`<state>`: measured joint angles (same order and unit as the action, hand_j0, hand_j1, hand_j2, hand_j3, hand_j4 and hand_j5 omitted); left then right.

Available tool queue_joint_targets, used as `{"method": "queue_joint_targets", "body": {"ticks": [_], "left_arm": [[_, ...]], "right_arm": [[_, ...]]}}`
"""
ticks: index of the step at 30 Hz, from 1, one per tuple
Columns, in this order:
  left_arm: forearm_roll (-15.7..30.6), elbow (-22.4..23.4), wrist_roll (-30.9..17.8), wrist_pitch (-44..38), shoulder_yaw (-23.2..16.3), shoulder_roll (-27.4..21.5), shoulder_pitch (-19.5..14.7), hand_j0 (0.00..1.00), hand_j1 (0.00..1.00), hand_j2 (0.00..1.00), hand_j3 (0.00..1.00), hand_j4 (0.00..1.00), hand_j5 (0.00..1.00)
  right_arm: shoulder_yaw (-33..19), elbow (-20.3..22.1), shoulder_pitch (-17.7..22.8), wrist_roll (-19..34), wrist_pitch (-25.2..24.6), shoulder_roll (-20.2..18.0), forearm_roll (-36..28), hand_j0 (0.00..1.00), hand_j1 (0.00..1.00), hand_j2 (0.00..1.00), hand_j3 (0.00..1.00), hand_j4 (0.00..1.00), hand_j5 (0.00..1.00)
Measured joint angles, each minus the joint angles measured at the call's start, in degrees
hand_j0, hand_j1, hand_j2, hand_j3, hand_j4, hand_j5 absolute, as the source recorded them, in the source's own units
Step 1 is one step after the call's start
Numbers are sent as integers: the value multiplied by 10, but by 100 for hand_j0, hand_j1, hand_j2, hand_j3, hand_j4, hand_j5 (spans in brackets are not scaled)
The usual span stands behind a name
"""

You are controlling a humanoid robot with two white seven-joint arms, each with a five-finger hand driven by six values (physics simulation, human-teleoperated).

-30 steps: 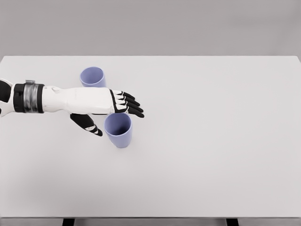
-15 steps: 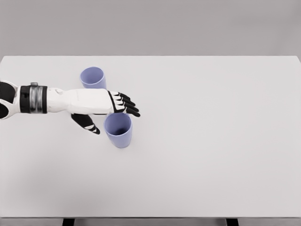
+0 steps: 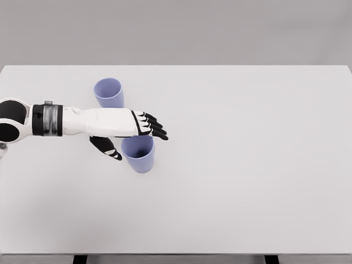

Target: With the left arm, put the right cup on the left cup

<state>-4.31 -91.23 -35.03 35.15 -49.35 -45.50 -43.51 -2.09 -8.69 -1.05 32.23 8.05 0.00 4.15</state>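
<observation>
Lavender right cup, beneath left hand fingers

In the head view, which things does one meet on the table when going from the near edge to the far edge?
Nearer purple cup → left hand partly over its rim → farther purple cup, all on the white table.

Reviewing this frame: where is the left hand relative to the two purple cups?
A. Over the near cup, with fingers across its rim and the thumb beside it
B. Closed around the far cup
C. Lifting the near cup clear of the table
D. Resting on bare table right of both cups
A. The left hand reaches over the near cup, which stands on the table; the far cup stands apart.
</observation>
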Motion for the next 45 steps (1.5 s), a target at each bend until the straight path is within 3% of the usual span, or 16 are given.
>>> {"method": "queue_joint_targets", "body": {"ticks": [30,33,35,36,45], "left_arm": [[-50,47,0,0,-1,37,22,100,100,100,100,100,100],[-50,50,0,0,-1,37,22,88,88,88,88,88,88],[-49,53,0,-1,-1,37,22,74,74,74,74,74,74],[-46,54,0,-1,-1,37,22,63,63,63,63,63,63],[-31,57,0,-6,1,35,26,61,61,61,61,61,61]], "right_arm": [[0,0,0,0,0,0,0,100,100,100,100,100,100],[0,0,0,0,0,0,0,100,100,100,100,100,100],[0,0,0,0,0,0,0,100,100,100,100,100,100],[0,0,0,0,0,0,0,100,100,100,100,100,100],[0,0,0,0,0,0,0,100,100,100,100,100,100]]}}
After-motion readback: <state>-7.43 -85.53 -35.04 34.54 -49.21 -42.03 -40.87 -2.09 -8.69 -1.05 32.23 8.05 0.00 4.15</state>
